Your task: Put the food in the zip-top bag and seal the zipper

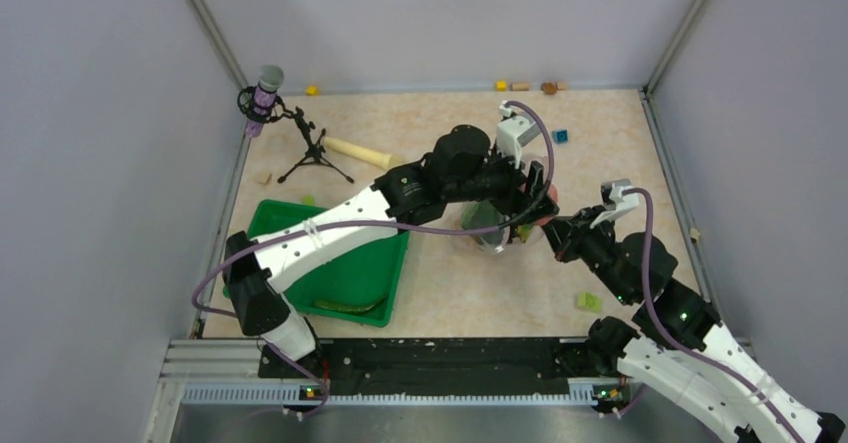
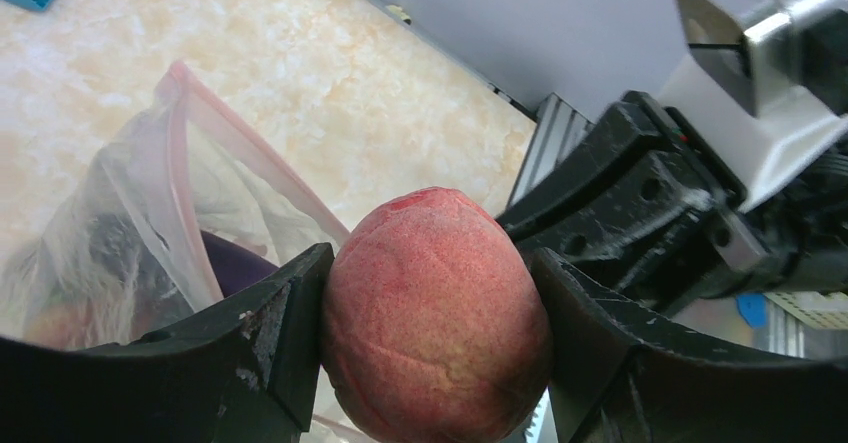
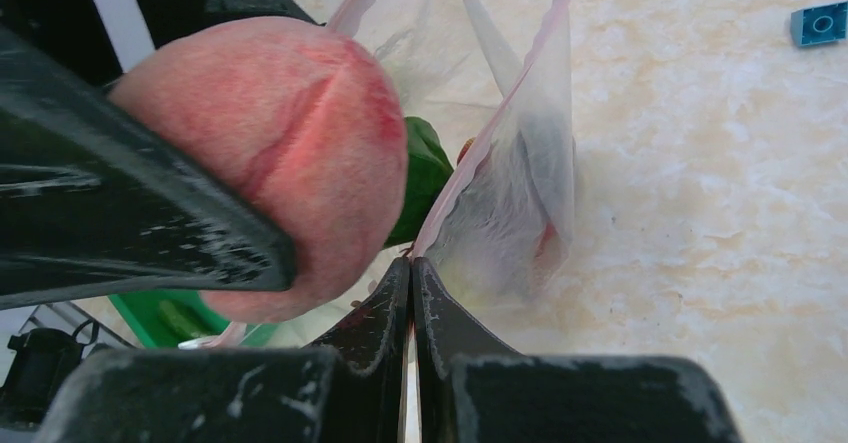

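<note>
While peach (image 2: pixel 435 313) is held by left end effector (image 2: pixel 432 358), zip-top bag (image 3: pixel 520 163) is apparently pinched by right end effector (image 3: pixel 412 293).

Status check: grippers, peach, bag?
Left gripper clamped on peach, by the open zip-top bag. Right gripper shut, pinching its rim. Nothing seen blocking.

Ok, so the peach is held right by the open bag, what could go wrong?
The peach looks wide for the mouth of the zip-top bag and may catch on the zipper, dropping outside. The right fingers pinch only a thin edge; the floppy plastic could slip and the mouth collapse.
</note>
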{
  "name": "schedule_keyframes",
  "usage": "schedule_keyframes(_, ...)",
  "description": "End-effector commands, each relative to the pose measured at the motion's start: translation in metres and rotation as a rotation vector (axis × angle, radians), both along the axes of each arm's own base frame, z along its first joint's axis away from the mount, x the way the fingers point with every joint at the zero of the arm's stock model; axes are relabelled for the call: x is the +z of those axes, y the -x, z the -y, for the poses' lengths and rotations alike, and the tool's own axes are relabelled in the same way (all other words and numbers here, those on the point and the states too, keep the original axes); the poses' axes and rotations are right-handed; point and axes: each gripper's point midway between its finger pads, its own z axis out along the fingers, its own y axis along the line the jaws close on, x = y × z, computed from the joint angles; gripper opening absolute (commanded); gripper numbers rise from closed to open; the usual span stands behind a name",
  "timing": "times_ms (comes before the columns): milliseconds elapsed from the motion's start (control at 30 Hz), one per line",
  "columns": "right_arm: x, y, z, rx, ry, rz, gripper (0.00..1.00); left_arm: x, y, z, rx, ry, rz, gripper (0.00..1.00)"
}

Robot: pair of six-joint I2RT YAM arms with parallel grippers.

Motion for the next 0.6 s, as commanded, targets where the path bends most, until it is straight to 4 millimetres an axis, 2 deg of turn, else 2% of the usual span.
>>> schedule_keyframes(0, 0.024, -0.002, -0.001, 0.0, -0.051, 0.066, 0.0, 0.021, -0.02, 0.009, 0.06, 0.04, 0.096, 0.29)
schedule_keyframes(200, 0.025, -0.002, 0.001, -0.009, -0.058, 0.073, 0.0, 0.004, -0.046, -0.003, 0.197, -0.05, 0.138, 0.3)
schedule_keyframes(400, 0.025, -0.002, 0.002, -0.011, -0.056, 0.072, 0.0, -0.003, -0.058, -0.015, 0.279, -0.102, 0.172, 0.49)
schedule_keyframes(567, 0.024, -0.003, 0.003, -0.018, -0.058, 0.072, 0.0, -0.003, -0.06, -0.016, 0.295, -0.107, 0.186, 0.76)
